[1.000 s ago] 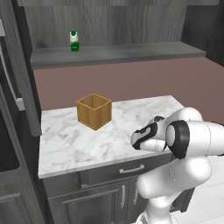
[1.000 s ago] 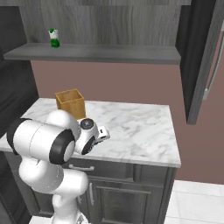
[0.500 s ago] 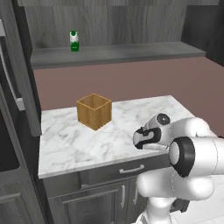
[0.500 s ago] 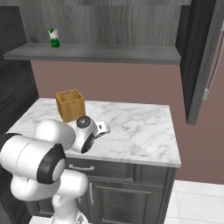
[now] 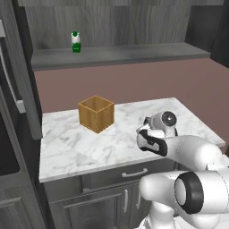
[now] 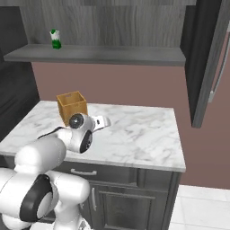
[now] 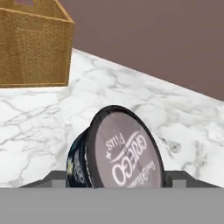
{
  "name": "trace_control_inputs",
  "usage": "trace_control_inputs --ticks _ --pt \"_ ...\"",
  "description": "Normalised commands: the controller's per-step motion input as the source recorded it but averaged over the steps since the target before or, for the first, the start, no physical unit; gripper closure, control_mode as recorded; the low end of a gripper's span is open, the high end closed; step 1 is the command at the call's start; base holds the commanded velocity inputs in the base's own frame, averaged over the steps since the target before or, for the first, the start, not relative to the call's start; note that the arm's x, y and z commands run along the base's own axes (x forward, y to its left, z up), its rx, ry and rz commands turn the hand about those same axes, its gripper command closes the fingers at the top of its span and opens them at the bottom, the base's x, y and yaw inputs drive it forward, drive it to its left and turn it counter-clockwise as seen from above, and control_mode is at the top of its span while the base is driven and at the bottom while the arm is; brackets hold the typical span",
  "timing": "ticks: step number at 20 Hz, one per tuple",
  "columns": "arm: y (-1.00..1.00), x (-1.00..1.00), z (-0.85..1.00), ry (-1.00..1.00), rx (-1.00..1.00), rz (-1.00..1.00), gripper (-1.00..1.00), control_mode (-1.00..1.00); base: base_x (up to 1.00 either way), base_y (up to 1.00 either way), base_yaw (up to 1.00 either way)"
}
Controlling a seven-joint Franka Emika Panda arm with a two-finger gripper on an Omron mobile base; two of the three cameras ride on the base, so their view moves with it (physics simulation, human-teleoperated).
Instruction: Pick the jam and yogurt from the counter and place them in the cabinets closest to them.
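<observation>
1. As my hand hangs low over the counter, my gripper looks along the white marble slab toward the brown back wall.
2. A dark yogurt cup is held tilted between my fingers, above the counter, its round lid facing me. The lid bears pale lettering, seen upside down.
3. My finger tips sit at the bottom of the hand view, one on each side of the cup. My jaws stand wide apart.
4. A wooden box, open at the top, stands upright on the counter, to the left of my hand and farther back. In the hand view it sits at upper left, well apart from the cup.
5. In the right base view my hand reaches over the counter just right of the box.
6. A small green and white bottle stands upright at the left of the grey shelf, below the dark wood-grain cabinets.
</observation>
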Motion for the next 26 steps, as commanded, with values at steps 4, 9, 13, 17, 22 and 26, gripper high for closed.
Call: trace_control_inputs --ticks 4,9,13,17,22,26 --pt "0.05 -0.16 0.56 -0.21 0.00 -0.04 1.00 -1.00 0.00 0.00 0.00" --pt "0.05 -0.14 0.61 -0.21 0.00 -0.05 1.00 -1.00 0.00 0.00 0.00" --pt "0.06 -0.17 0.65 -0.20 0.00 -0.04 1.00 -1.00 0.00 0.00 0.00" --pt "0.11 -0.17 0.67 -0.15 0.00 -0.02 1.00 -1.00 0.00 0.00 0.00" --pt "0.08 -0.11 0.67 -0.09 0.00 -0.03 1.00 -1.00 0.00 0.00 0.00" --pt "0.07 -0.07 0.70 -0.03 -0.01 -0.05 1.00 -1.00 0.00 0.00 0.00"
